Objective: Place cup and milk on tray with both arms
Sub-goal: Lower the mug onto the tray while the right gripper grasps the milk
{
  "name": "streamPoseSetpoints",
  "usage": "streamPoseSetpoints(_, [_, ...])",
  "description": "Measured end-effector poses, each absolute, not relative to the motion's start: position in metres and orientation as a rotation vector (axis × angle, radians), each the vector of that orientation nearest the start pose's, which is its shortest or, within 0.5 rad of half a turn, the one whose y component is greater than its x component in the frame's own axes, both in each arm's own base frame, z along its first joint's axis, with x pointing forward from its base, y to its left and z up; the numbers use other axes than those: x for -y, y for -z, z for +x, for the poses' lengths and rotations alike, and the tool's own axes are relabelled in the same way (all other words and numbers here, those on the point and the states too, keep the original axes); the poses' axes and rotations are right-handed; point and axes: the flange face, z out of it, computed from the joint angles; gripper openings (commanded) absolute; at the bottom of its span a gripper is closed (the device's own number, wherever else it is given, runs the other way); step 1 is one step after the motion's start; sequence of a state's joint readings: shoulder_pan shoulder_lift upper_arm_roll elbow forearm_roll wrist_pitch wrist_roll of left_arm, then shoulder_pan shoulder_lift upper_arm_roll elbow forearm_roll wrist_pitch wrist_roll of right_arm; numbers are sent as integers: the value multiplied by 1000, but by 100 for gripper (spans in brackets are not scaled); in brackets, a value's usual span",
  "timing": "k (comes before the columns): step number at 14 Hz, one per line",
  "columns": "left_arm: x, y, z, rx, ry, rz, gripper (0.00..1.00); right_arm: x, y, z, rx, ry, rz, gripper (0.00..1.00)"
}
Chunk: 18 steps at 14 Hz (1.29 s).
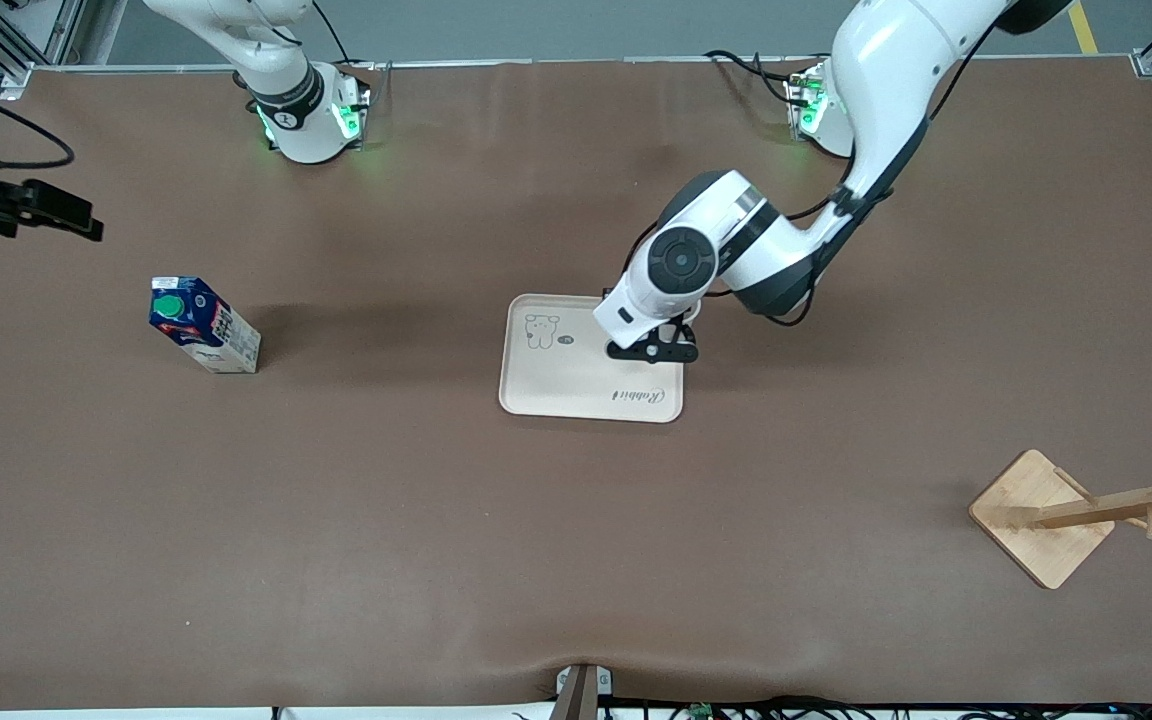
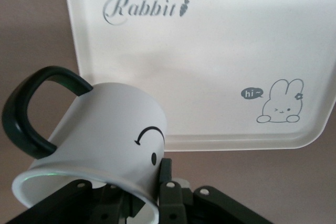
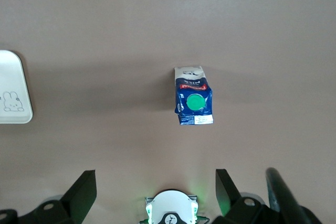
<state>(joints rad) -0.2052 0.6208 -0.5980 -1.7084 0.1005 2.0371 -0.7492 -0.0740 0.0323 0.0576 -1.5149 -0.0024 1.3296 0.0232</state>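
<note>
My left gripper is shut on the rim of the white smiley cup, with one finger outside the wall and the other inside. It holds the cup tilted above the cream Rabbit tray, at the tray's edge toward the left arm's end. The tray also shows in the left wrist view. The arm's wrist hides the cup in the front view. The blue milk carton stands on the table toward the right arm's end. My right gripper is open and empty, high above the table with the carton below it.
A wooden rack with a square base stands near the front camera at the left arm's end. The tray's corner shows in the right wrist view. Brown table surface lies between the carton and the tray.
</note>
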Motion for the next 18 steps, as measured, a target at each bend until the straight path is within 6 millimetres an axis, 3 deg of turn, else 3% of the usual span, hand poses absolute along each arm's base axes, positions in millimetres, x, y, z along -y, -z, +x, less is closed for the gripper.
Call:
streamPoseSetpoints(2, [440, -251, 475, -84, -520, -3126, 0, 1, -602, 543, -33, -381, -3141, 100])
streamPoseSetpoints(6, [437, -230, 472, -80, -560, -3071, 2, 11, -558, 562, -55, -515, -3122, 100])
streamPoseSetpoints(7, [437, -227, 472, -79, -567, -3067, 20, 12, -548, 564, -59, -549, -3116, 100])
streamPoseSetpoints(8, [437, -226, 472, -79, -572, -3064, 46, 13, -540, 564, -59, -573, -3112, 100])
streamPoseSetpoints(9, [437, -225, 473, -79, -571, -3059, 91, 13, -531, 564, -60, -585, -3110, 100])
streamPoseSetpoints(10, [437, -223, 473, -77, -567, -3055, 100, 13, -521, 564, -62, -571, -3112, 100])
streamPoseSetpoints(12, [439, -222, 475, -76, -554, -3051, 100, 22, -489, 567, -82, -499, -3123, 100])
streamPoseSetpoints(14, [442, -230, 481, -73, -531, -3065, 100, 45, -454, 564, -138, -484, -3121, 100])
streamPoseSetpoints(16, [443, -247, 494, -62, -518, -3070, 100, 66, -432, 556, -179, -507, -3107, 100])
streamPoseSetpoints(18, [441, -271, 509, -44, -509, -3066, 100, 73, -410, 548, -199, -502, -3104, 100])
